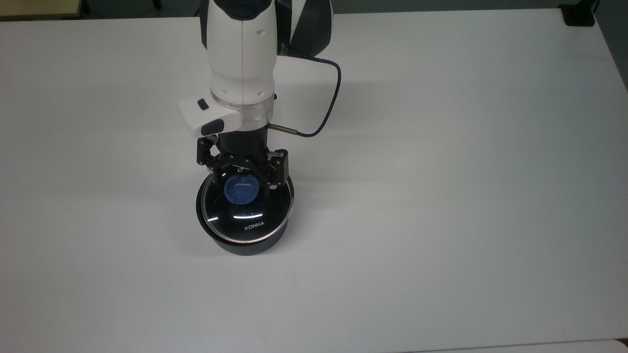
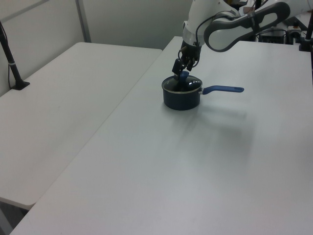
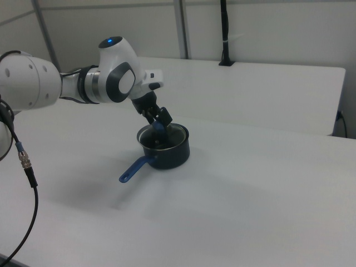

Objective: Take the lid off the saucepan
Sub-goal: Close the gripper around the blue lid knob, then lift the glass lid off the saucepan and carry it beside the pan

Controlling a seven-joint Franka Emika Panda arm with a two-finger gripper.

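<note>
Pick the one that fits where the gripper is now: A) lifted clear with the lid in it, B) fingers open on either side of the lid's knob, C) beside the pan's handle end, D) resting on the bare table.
B: the gripper straddles the blue knob, and the lid sits on the saucepan.

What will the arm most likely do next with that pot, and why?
Probably close its fingers on the blue knob. The gripper is open with a finger on either side of the knob, and the lid sits on the saucepan, so a grip has to come before any lift.
</note>
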